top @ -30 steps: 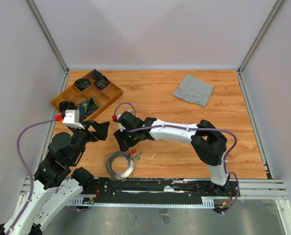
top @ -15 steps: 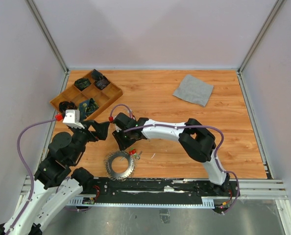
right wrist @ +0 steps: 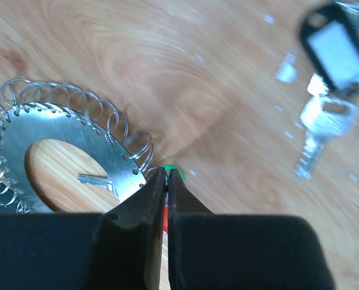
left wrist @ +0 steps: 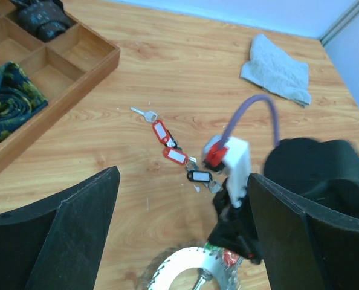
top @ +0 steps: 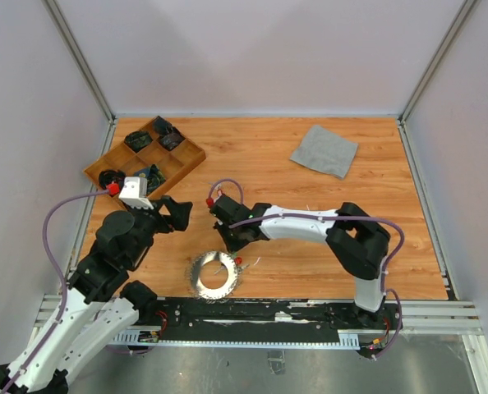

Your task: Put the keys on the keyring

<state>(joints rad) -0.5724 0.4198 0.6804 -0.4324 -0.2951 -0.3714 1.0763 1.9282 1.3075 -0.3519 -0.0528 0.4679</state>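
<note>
The keyring [top: 214, 275] is a flat silver disc fringed with small wire loops, lying near the table's front edge. My right gripper [top: 234, 251] is shut at its right rim [right wrist: 52, 145]. In the right wrist view the fingertips [right wrist: 167, 171] pinch a loop there, with a green tag [right wrist: 179, 170] and a red tag [right wrist: 165, 220] just beneath. A bare key [right wrist: 98, 181] lies inside the ring's hole. Loose keys with red tags [left wrist: 161, 132] and a black tag [left wrist: 199, 176] lie beyond. My left gripper [top: 178, 215] hovers open above, left of the ring [left wrist: 191, 272].
A wooden compartment tray [top: 191, 160] holding dark items stands at the back left. A grey cloth square [top: 324, 150] lies at the back right. The right arm's white link stretches across the table's middle.
My right gripper has shut and shifted right, and the keyring has slid right with it. My left arm has moved a little right and forward, still open.
</note>
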